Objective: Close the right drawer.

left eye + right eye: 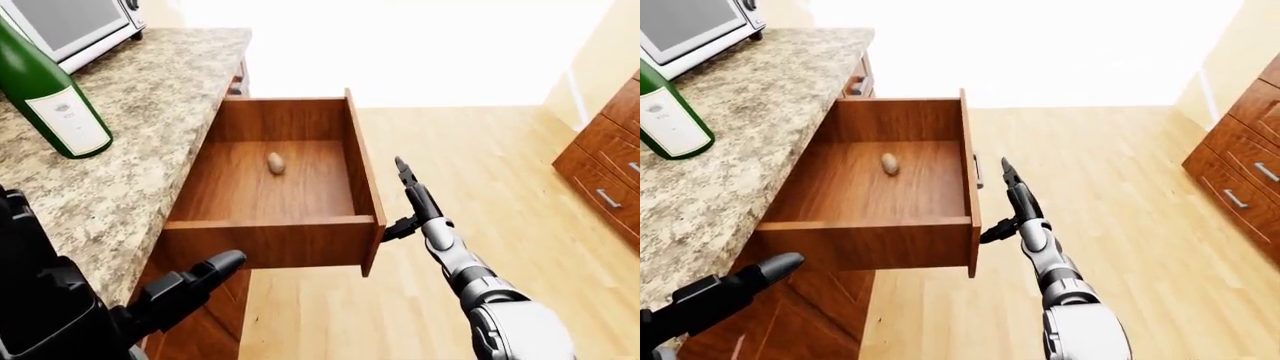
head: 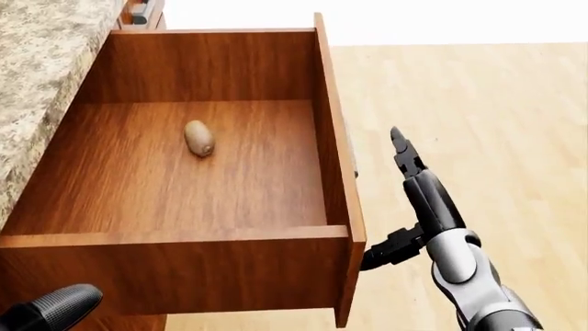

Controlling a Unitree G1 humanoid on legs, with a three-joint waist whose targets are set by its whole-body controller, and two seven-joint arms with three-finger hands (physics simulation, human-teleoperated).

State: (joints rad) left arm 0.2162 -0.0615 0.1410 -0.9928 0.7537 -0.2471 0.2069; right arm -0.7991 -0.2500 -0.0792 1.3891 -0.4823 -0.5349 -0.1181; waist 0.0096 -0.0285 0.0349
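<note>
Granite countertop (image 1: 150, 105), speckled, along the left of the eye views. Green wine bottle (image 1: 45, 94), white label, upright on it. Toaster oven (image 1: 75, 26) just beyond the bottle, top left. Wooden floor (image 1: 480, 172), pale planks. Cabinet with handled drawers (image 1: 605, 172), far right.

A home kitchen, rendered in simulation. Evidence: a speckled granite countertop (image 1: 150, 112) over wooden base cabinets, with an open wooden drawer (image 1: 270, 240); a stainless toaster oven (image 1: 70, 26) and a green wine bottle (image 1: 45, 94) standing on the granite; light plank flooring (image 1: 480, 172); further wooden drawer fronts (image 1: 605, 161) at the view's right.
</note>
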